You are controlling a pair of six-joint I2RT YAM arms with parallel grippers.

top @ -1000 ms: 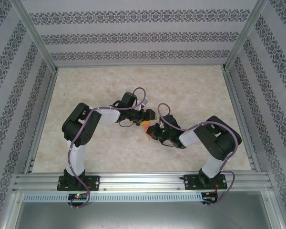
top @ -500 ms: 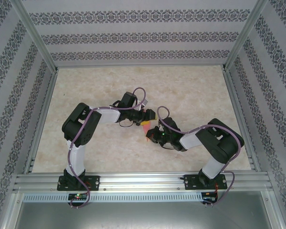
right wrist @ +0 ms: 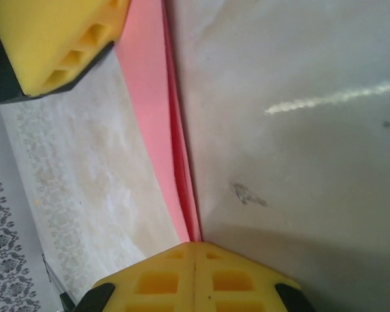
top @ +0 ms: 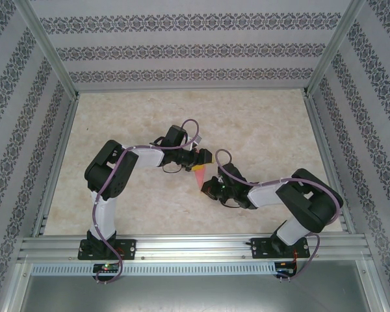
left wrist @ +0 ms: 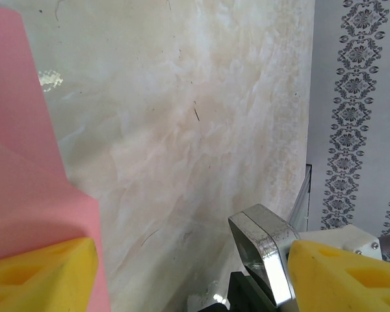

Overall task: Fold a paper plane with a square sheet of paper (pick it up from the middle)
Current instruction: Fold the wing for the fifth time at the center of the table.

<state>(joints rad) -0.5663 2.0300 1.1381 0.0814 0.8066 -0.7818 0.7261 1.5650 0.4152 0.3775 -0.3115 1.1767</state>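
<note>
The square sheet of paper (top: 199, 175) is a folded pink-red shape between my two grippers. In the left wrist view the paper (left wrist: 26, 162) covers the left side, and one yellow finger (left wrist: 39, 276) of my left gripper (left wrist: 188, 279) rests at its edge. That gripper (top: 202, 158) stands open, its other finger (left wrist: 344, 276) well off the sheet. My right gripper (top: 210, 185) is shut. In the right wrist view the paper's creased edge (right wrist: 172, 130) runs straight into the seam of the right gripper (right wrist: 195, 250), whose tips pinch it.
The marble-patterned table top (top: 260, 130) is framed by aluminium rails (top: 195, 247) and patterned walls (top: 182, 52). The left gripper's yellow finger (right wrist: 58, 39) shows at the top left of the right wrist view, close to the paper.
The right arm's elbow has swung out to the right and its gripper has slid slightly toward the near edge along the paper. The left arm has stayed still.
</note>
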